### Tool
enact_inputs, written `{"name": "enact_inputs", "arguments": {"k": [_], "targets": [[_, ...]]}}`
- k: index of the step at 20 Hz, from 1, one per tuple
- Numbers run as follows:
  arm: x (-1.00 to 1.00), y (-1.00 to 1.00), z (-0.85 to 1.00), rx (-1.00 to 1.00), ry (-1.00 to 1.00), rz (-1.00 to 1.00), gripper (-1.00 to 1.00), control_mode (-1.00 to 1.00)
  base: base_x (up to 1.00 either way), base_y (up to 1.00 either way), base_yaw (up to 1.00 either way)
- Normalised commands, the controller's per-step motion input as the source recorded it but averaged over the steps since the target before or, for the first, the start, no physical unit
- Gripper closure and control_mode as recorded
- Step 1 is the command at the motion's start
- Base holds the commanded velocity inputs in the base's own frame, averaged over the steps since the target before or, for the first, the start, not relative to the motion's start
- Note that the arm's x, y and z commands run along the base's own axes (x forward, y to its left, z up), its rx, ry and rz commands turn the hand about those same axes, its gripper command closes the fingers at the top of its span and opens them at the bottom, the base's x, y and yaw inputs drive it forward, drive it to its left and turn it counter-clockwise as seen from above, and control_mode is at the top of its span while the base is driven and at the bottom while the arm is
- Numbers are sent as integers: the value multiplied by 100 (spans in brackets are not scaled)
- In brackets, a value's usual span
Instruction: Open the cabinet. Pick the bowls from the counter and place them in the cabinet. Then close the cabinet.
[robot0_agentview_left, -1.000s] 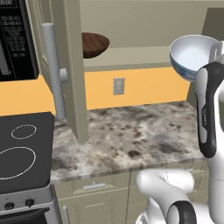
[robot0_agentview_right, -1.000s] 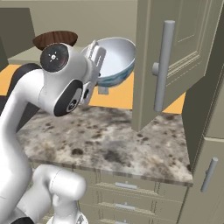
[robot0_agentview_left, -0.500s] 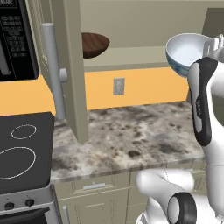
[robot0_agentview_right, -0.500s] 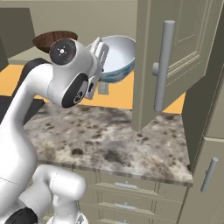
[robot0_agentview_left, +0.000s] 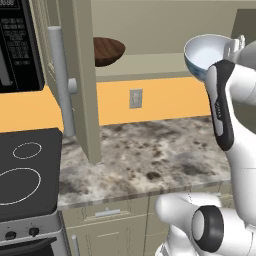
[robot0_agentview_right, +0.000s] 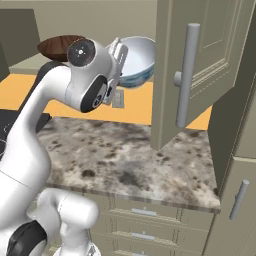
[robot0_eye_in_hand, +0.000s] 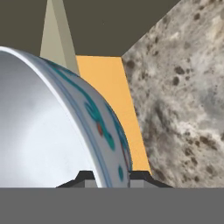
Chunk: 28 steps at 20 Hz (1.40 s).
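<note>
White-and-blue bowl (robot0_agentview_left: 206, 56) sits pinched by its rim in my gripper (robot0_eye_in_hand: 106, 177), upper right of frame, wooden bowl (robot0_agentview_left: 108, 50) shelved.

I see a white bowl (robot0_eye_in_hand: 52, 131) with teal and red markings outside. The other bowl (robot0_agentview_left: 107, 50) is dark-brown wood-grain; the surface (robot0_agentview_left: 150, 160) is speckled grey-brown.

White bowl (robot0_agentview_left: 206, 56) raised; brown bowl (robot0_agentview_left: 107, 50) inside cabinet (robot0_agentview_left: 82, 90).
</note>
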Motion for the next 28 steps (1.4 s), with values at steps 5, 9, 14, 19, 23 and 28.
{"name": "enact_inputs", "arguments": {"k": [5,9,14,19,23,28], "targets": [[34,0,8,0,0,0,100,-100,0,0,0],[34,0,7,0,0,0,100,-100,0,0,0],[30,-5,11,0,-1,0,100,-100,0,0,0],[27,-13,10,0,-1,0,100,-100,0,0,0],[24,-17,3,0,-1,0,100,-100,0,0,0],[24,-17,0,0,0,0,100,-100,0,0,0]]}}
